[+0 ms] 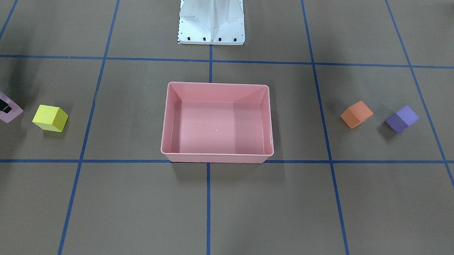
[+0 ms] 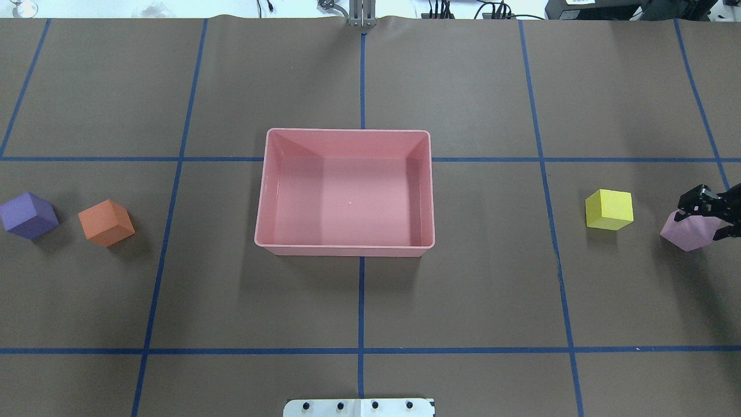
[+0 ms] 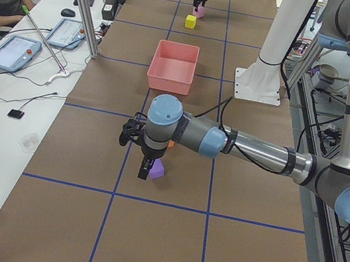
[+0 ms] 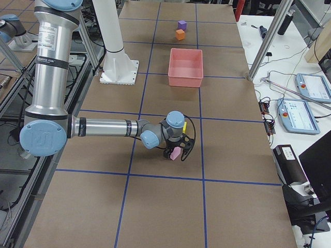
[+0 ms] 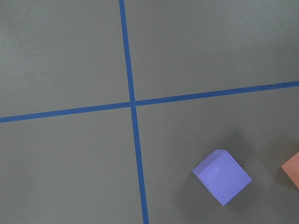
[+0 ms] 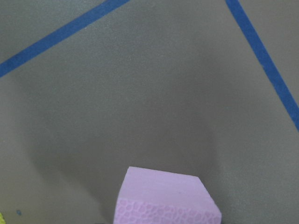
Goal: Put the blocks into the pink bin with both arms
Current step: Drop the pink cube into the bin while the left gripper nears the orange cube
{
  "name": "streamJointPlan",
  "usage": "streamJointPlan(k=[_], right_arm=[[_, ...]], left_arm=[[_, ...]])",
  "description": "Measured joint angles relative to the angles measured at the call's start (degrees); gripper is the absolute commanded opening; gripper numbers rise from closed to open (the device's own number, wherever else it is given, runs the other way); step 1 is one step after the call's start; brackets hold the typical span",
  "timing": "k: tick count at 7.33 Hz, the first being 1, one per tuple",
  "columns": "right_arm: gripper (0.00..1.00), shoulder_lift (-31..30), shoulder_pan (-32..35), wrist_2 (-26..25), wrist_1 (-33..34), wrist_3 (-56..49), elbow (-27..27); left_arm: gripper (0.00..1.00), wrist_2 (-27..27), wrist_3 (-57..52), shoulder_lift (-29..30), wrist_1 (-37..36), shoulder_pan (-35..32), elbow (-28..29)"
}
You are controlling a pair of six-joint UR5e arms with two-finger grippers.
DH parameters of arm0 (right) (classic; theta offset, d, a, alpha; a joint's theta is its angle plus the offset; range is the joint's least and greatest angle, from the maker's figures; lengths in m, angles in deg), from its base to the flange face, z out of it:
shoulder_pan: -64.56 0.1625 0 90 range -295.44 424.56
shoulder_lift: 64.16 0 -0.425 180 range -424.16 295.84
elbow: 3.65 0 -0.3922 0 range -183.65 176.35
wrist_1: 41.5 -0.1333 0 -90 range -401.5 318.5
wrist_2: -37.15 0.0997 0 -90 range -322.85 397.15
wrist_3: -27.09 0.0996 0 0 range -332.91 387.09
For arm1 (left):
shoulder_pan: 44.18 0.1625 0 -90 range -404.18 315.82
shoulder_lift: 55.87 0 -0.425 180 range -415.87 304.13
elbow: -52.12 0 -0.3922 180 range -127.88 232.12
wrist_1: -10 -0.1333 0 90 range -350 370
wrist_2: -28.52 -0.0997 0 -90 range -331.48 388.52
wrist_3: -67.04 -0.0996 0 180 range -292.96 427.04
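Your left arm (image 3: 246, 146) stretches high over the brown paper-covered desk (image 2: 463, 289). The left claw (image 3: 147, 167) points down well above the small matte purple cube (image 3: 157, 170), but you cannot tell whether it is released or clenched. The small matte orange cube (image 2: 106, 222) sits near it. The shallow salmon-pink plastic bin (image 2: 347, 131) stands mid-desk, and all four cubes are outside it. Beyond it lies the small matte yellow cube (image 2: 609, 209). Farthest, the right arm (image 4: 103, 126) lies low, and the right claw (image 2: 710, 215) is closing around the small matte light pink cube (image 2: 686, 234).
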Motion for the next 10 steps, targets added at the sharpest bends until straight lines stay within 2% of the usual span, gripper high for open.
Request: streamJointPlan(k=[2, 3, 4, 5, 7, 8, 10], right_arm=[[0.0, 0.1, 0.1, 0.2, 0.2, 1.7, -1.3], [0.0, 0.1, 0.6, 0.4, 1.3, 2.4, -4.1], [0.0, 1.0, 1.5, 0.6, 4.7, 2.9, -8.0], [0.0, 4.7, 1.9, 0.7, 10.7, 3.3, -11.3], [0.0, 20.5, -0.4, 0.5, 26.7, 5.9, -13.4], [0.0, 27.7, -3.7, -0.1, 31.6, 9.1, -13.3], [0.0, 39.6, -11.7, -3.6, 34.4, 19.0, -11.0]], left_arm=[[1.0, 0.0, 0.2, -0.1, 0.0, 0.0, 0.0], [1.0, 0.1, 0.5, -0.1, 0.0, 0.0, 0.0], [1.0, 0.1, 0.8, -0.1, -0.1, 0.0, 0.0], [1.0, 0.2, 0.9, -0.1, -0.1, 0.1, 0.1], [1.0, 0.3, 1.7, 0.0, 0.0, 0.1, 0.4], [1.0, 0.4, 1.9, 0.0, 0.0, 0.1, 0.6], [1.0, 0.4, 2.1, 0.1, 0.0, 0.2, 0.8]])
